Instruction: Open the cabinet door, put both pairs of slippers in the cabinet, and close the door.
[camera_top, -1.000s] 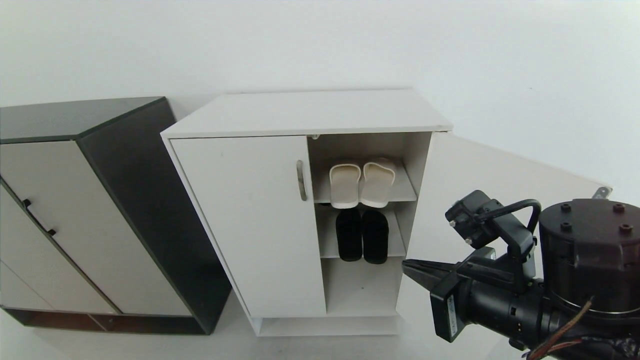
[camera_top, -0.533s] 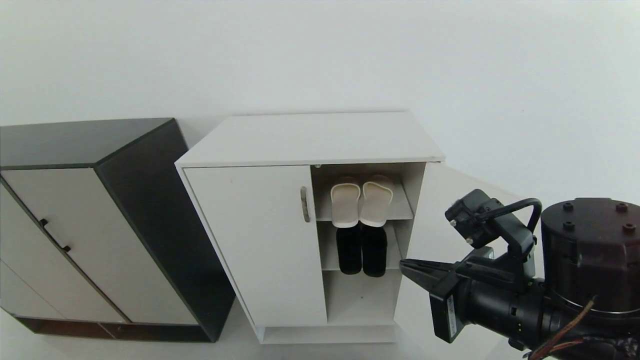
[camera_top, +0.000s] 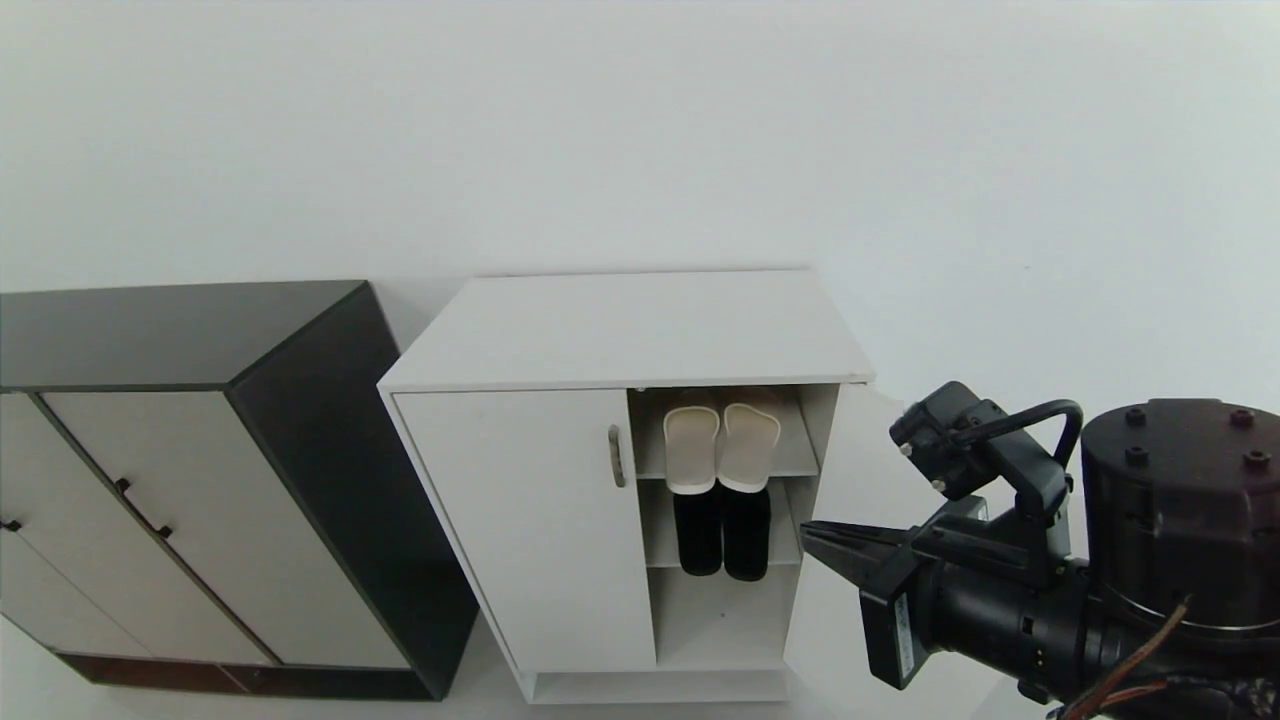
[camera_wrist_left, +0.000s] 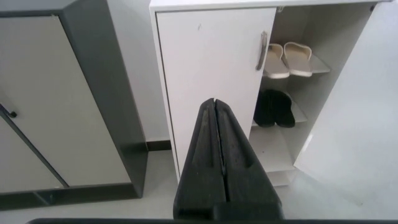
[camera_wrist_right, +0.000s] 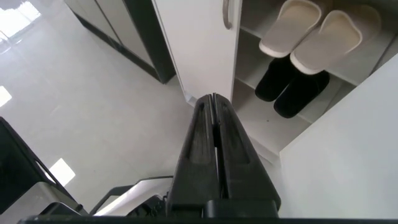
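Head view is showing both pairs of slippers sitting inside the white cabinet (camera_top: 620, 330), which is standing in the lower middle of the frame. The white slippers (camera_top: 720, 445) are lying side by side on the top shelf, their near ends hanging slightly over its front edge. The black slippers (camera_top: 722, 530) are lying side by side on the shelf just below, directly under the white pair.

The cabinet's right door (camera_top: 850, 470) is standing open, angling out toward the lower right of the frame. The left door (camera_top: 530, 520) is sitting closed, with its metal handle (camera_top: 617, 456) running upright along the inner edge, next to the shelves.

The right gripper (camera_top: 812, 536) is hanging at the lower right of the frame, in front of the open door, with its tips pointing toward the opening at about the level of the black slippers. The right wrist view is showing its fingers pressed together with only a thin seam between them, gripping nothing. The left gripper (camera_wrist_left: 214, 109) is appearing in the left wrist view, facing the closed left door, its fingers likewise pressed together and carrying nothing.

A dark cabinet (camera_top: 330, 470) with pale door fronts is standing just beside the white one, filling the lower left of the frame. Both are backing onto a plain white wall (camera_top: 640, 130) and resting on a pale glossy floor (camera_wrist_right: 93, 106).
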